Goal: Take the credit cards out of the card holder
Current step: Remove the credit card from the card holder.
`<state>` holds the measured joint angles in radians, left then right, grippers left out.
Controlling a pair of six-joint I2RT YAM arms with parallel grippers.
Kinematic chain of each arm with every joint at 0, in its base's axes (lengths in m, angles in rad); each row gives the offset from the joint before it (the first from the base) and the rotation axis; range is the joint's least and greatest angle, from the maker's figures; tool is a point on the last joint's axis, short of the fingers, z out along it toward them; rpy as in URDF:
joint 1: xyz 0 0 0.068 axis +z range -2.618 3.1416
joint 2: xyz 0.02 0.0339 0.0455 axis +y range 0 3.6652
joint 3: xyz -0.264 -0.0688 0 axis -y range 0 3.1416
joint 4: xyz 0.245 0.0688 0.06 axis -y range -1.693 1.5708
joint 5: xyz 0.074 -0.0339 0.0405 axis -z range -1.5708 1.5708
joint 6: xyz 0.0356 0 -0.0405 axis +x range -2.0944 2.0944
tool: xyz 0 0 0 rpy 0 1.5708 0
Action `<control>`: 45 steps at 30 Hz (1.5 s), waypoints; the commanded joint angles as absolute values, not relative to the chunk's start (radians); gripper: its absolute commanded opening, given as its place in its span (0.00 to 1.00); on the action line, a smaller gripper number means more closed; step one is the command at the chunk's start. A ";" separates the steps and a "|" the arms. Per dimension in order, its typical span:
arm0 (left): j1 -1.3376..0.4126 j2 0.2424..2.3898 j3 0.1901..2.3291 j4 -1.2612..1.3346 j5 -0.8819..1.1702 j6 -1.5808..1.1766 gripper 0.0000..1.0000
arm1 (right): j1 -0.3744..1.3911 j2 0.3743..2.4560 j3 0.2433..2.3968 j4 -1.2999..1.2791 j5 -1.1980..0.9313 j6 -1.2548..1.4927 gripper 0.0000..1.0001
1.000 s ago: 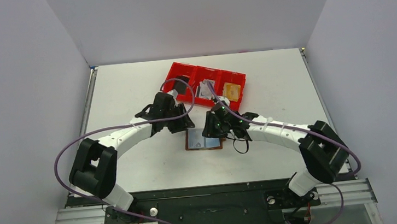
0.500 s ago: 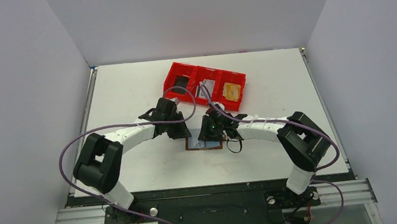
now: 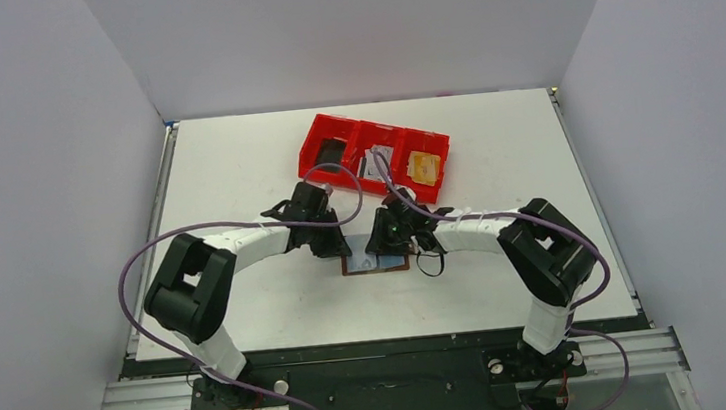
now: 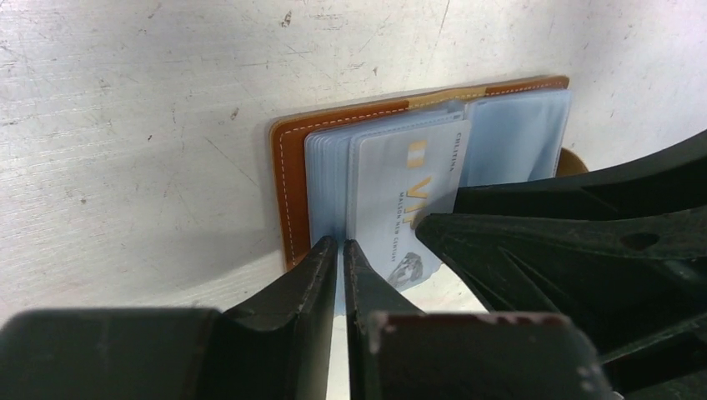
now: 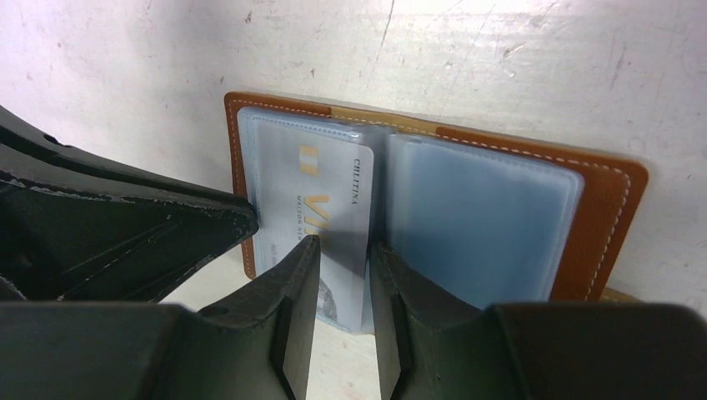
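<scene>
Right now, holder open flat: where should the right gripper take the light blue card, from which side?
Take the light blue card by the long edge facing the middle fold of the card holder, coming in from that side, where the right gripper straddles it. The rest lies flat under a clear sleeve, so likely that edge is the one to grip; pull across its width.

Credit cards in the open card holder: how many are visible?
1: a pale card in the left half of the card holder. Others may be hidden among its stacked sleeves.
</scene>
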<state>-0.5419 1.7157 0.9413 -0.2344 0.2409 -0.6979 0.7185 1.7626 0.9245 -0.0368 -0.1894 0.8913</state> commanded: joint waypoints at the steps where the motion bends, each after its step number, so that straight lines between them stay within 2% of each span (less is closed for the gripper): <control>1: -0.560 1.754 0.957 -0.223 0.226 -0.702 0.05 | 0.703 1.780 0.901 0.037 -0.205 0.901 0.26; 6: -0.581 1.780 0.964 -0.245 0.207 -0.709 0.00 | 0.681 1.783 0.871 0.098 -0.246 0.917 0.26; 18: -0.614 1.826 0.978 -0.297 0.139 -0.742 0.00 | 0.616 1.746 0.771 0.296 -0.360 0.993 0.29; 25: -0.614 1.824 0.969 -0.302 0.134 -0.743 0.00 | 0.564 1.779 0.688 0.508 -0.453 1.098 0.30; 30: -0.614 1.824 0.961 -0.297 0.136 -0.745 0.00 | 0.556 1.800 0.661 0.575 -0.470 1.148 0.23; 33: -0.614 1.824 0.962 -0.296 0.140 -0.746 0.00 | 0.553 1.806 0.653 0.606 -0.475 1.165 0.14; 38: -0.613 1.824 0.962 -0.299 0.138 -0.747 0.00 | 0.545 1.811 0.629 0.659 -0.475 1.199 0.05; 45: -0.612 1.833 0.960 -0.316 0.118 -0.755 0.00 | 0.529 1.813 0.599 0.675 -0.461 1.205 0.01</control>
<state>-0.5964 1.7657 0.9936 -0.2352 0.1829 -0.7574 0.5301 1.8011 0.6155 0.5922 -0.4400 1.1893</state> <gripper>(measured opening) 0.004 0.026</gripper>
